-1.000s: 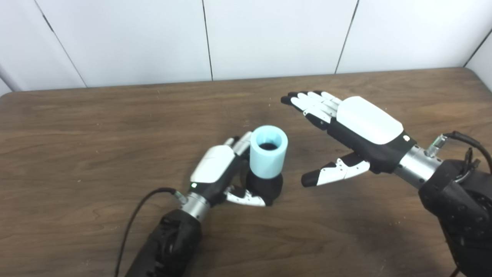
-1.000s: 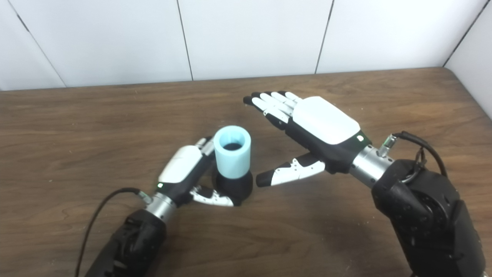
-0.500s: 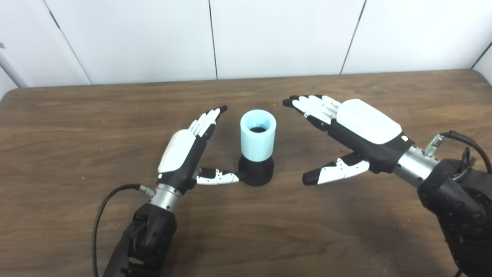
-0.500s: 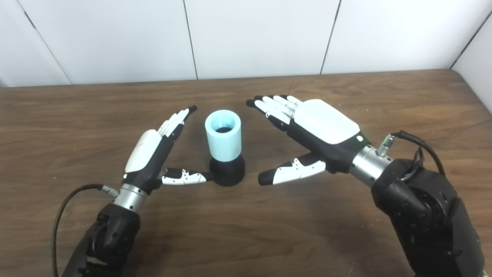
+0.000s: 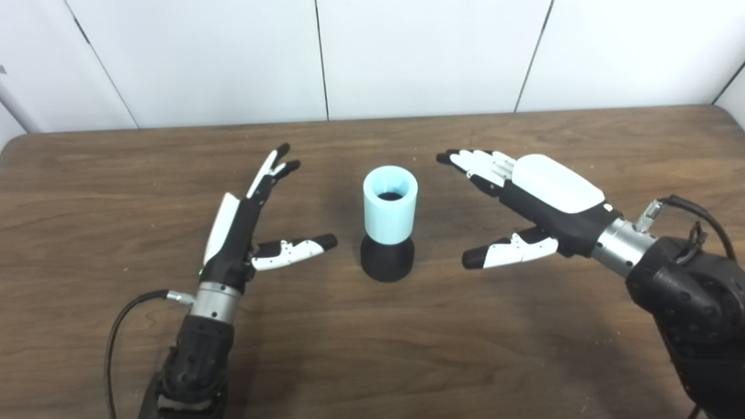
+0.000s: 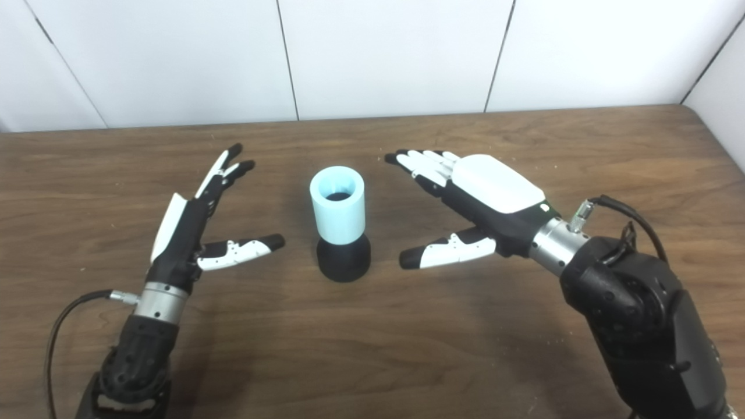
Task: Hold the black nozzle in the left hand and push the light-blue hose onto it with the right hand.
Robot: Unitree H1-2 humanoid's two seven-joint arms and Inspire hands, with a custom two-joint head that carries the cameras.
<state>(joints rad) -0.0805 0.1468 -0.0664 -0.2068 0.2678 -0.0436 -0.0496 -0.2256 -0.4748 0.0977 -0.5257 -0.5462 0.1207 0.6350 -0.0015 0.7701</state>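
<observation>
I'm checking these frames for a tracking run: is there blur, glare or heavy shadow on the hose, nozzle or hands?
Left eye view: light-blue hose and black nozzle look sharp, with no glare; soft shadows lie on the table. Right eye view: left hand and right hand have crisp edges; the right hand's white back is bright but not blown out. The nozzle's black surface shows little detail in both.

Tabletop (image 5: 524,361): dark brown wood grain, rounded far corners, small pale specks scattered on the surface. Wall (image 5: 425,52): white panels (split by thin dark vertical seams), meeting the tabletop's far edge. Light: even, with soft shadows on the wood.
</observation>
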